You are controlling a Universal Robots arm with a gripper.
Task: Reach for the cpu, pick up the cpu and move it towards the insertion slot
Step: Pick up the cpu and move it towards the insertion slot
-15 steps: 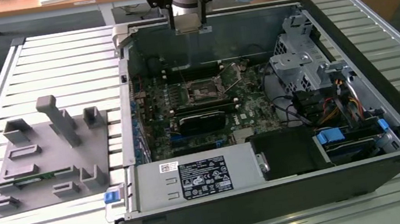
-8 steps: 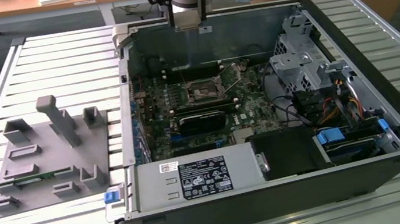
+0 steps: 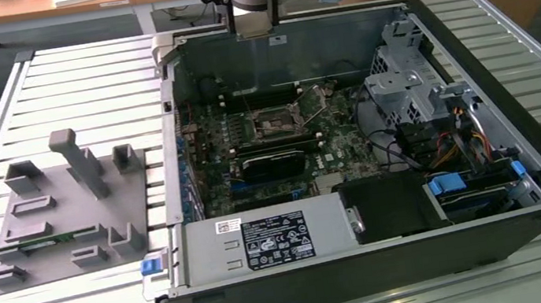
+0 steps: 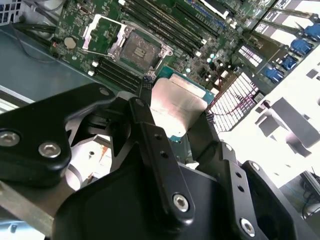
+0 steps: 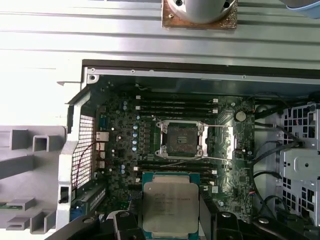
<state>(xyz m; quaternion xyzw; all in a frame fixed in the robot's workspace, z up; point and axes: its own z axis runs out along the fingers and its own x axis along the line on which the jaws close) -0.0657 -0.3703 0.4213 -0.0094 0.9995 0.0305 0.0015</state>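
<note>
While gripper (image 4: pixel 175 102) is clamping one cpu (image 5: pixel 170 206) between two fingers (image 4: pixel 145 112) | cpu hanging above motherboard (image 5: pixel 125 150), near one open insertion slot (image 5: pixel 180 139) | cpu's lower edge cut off in first wrist view.

The hand (image 5: pixel 170 225) grips the cpu (image 5: pixel 170 206) above the motherboard, near the insertion slot (image 5: pixel 180 139).

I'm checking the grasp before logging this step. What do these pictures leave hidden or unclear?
- The square silver-topped cpu: its near edge is cut off by the frame edge and the black tool in the first wrist view.
- Its underside: hidden in both wrist views.
- The silver-framed insertion slot: contacts too small in the exterior view.
- The thin green memory stick in the grey fixture: partly hidden by fixture walls.
</note>
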